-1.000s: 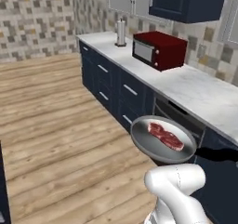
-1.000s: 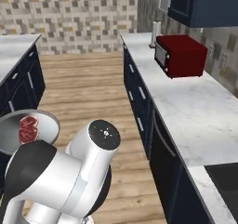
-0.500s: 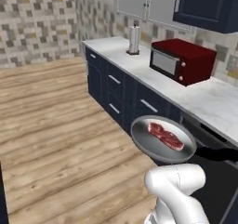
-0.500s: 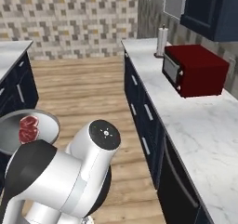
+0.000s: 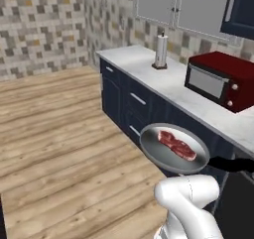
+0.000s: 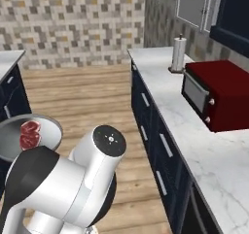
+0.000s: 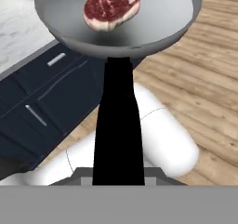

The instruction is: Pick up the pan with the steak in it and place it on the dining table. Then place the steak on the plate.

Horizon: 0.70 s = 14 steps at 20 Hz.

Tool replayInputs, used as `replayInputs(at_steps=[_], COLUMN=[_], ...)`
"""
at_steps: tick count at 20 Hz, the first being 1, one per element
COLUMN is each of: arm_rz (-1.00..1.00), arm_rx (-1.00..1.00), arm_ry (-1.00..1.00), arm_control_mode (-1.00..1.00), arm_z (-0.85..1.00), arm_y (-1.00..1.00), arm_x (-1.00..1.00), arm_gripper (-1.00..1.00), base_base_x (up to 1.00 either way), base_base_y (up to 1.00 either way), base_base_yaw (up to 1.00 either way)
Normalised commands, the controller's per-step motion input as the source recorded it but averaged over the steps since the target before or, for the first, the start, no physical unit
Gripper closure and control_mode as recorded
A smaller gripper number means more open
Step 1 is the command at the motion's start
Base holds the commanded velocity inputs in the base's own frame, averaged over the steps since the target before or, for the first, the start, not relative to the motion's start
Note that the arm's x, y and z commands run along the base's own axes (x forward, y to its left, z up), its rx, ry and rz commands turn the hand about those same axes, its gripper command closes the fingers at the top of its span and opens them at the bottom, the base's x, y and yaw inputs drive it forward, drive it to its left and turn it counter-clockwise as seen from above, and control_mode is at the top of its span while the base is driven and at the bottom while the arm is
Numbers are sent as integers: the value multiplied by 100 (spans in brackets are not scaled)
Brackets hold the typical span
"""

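While the pan (image 5: 173, 149) is carried in the air by its handle (image 7: 117, 121) beside the counter (image 5: 198, 104) | finger state cannot be told | steak (image 5: 177, 145) lies loose inside | a tilt could slide it out.

A red microwave (image 5: 224, 79) and a paper towel roll (image 5: 160, 50) are sitting close together on the marble counter (image 6: 160, 82).

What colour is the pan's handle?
Black; the pan handle shows best in the hand view.
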Motion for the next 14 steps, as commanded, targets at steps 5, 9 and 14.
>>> replayInputs(at_steps=[5, 9, 14], arm_rz=[0, 0, 0], arm_rx=[0, 0, 0], arm_ry=[0, 0, 0], arm_control_mode=[100, 100, 100], arm_z=[0, 0, 0], arm_y=[0, 0, 0], arm_x=[0, 0, 0], arm_gripper=[100, 100, 100], base_base_x=[100, 100, 100], base_base_y=[32, 25, 22], base_base_yaw=[-1, 0, 1])
